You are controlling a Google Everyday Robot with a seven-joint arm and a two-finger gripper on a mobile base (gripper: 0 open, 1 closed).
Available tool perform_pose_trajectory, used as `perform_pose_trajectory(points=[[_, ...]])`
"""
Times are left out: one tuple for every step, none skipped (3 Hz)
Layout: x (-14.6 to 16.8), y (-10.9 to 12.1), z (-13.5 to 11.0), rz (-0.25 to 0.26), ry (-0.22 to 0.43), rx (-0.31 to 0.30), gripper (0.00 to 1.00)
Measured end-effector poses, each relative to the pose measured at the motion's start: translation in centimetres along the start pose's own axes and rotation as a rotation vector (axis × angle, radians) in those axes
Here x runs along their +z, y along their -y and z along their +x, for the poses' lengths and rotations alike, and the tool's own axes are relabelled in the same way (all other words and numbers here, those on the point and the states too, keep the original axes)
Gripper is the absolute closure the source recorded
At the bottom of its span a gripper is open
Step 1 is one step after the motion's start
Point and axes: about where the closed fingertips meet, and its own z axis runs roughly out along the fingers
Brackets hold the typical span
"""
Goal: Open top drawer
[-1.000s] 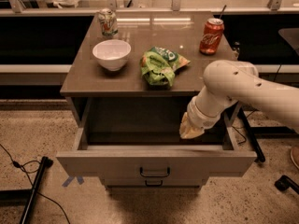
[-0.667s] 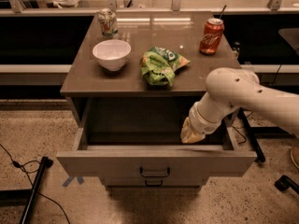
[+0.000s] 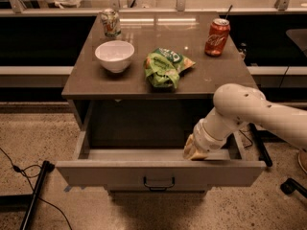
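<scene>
Tabletop [image 3: 218, 78]: bowl [image 3: 114, 55], cans [image 3: 111, 23], bag [image 3: 165, 67]; hand [image 3: 195, 150] below

Cream claw [image 3: 194, 152] inside light grey top drawer [image 3: 105, 172], red can [image 3: 217, 37], green bag [image 3: 165, 67], white bowl [image 3: 114, 55]

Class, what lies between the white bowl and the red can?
The green snack bag, in the camera view; the gripper is inside the top drawer.

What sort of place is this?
Probably an office break area or test kitchen: a brown counter holding a white bowl, red soda can and green chip bag. The gripper is inside the open top drawer, at its right.
</scene>
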Motion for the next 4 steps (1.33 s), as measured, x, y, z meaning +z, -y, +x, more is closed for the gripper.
perform_pose_trajectory(points=[[-0.2, -1.7, -0.8, -0.047, 0.018, -0.027, 1.00], [-1.2, -3.0, -1.2, -0.080, 0.019, -0.051, 1.00], [-2.3, -4.6, -1.3, -0.120, 0.017, -0.063, 1.00], [-2.8, -6.3, -1.4, -0.167, 0.018, -0.064, 1.00]])
